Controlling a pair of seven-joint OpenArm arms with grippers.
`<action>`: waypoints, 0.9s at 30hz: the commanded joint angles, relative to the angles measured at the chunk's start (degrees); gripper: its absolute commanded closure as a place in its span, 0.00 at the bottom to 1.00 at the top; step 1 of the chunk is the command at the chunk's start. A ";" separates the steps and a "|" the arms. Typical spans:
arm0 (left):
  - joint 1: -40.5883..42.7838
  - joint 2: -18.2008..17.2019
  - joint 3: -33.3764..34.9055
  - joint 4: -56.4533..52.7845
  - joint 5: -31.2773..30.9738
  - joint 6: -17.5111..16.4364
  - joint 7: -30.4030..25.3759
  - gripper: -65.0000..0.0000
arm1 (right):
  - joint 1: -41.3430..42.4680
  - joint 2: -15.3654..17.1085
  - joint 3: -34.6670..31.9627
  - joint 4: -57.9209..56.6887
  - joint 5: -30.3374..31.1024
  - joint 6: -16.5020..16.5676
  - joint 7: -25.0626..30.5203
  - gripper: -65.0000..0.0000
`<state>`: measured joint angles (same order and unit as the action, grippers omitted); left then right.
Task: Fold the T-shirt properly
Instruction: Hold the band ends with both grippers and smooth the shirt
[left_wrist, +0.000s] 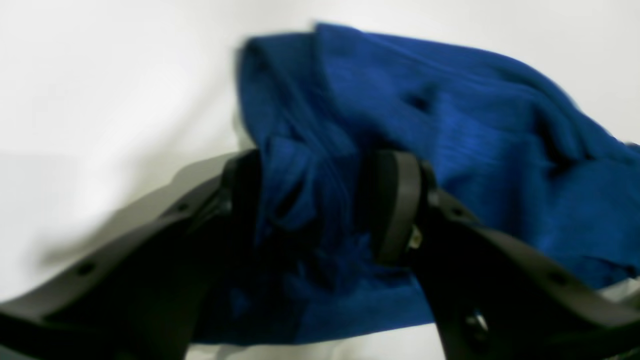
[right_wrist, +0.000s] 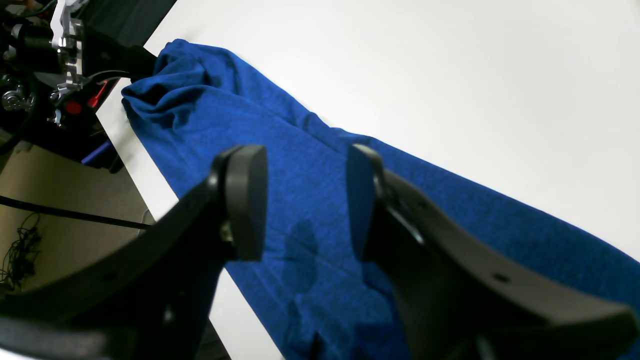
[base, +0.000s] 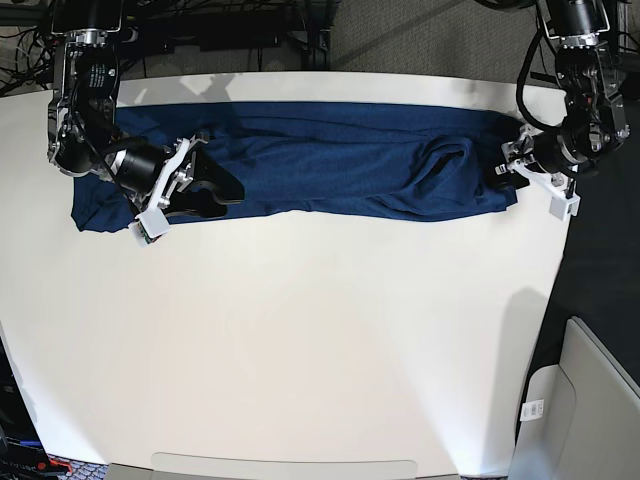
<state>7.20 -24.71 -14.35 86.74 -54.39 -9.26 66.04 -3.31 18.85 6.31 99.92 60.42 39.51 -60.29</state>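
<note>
A: Left hand (left_wrist: 320, 210)?
B: Still part open at a bunched end of the shirt (left_wrist: 450, 150), at the surface's (base: 300, 350) edge.
A: Right hand (right_wrist: 305, 200)?
B: Fingers (right_wrist: 245, 200) apart, poised well above flat cloth near the other end, not touching it.
A: And the shirt?
B: Stretched in a long band along the surface's far side.

The broad white table (base: 300, 350) carries one dark blue knit T-shirt (base: 330, 160) (stretched long along its far edge).
</note>
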 joint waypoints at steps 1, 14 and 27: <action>-0.04 -0.65 -0.02 0.25 -1.57 0.07 2.05 0.50 | 0.81 0.62 0.42 1.05 1.60 0.49 1.35 0.60; -0.56 -0.30 -0.11 0.25 -6.14 0.07 3.89 0.84 | 0.89 0.62 0.42 1.05 1.60 0.49 1.52 0.60; -0.30 1.90 -7.06 16.51 -10.71 0.07 9.70 1.00 | -0.95 2.03 6.49 0.70 1.33 0.49 1.52 0.60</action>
<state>7.42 -22.17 -20.95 101.93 -62.67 -9.34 75.29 -4.82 19.62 12.05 99.90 60.34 39.46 -60.20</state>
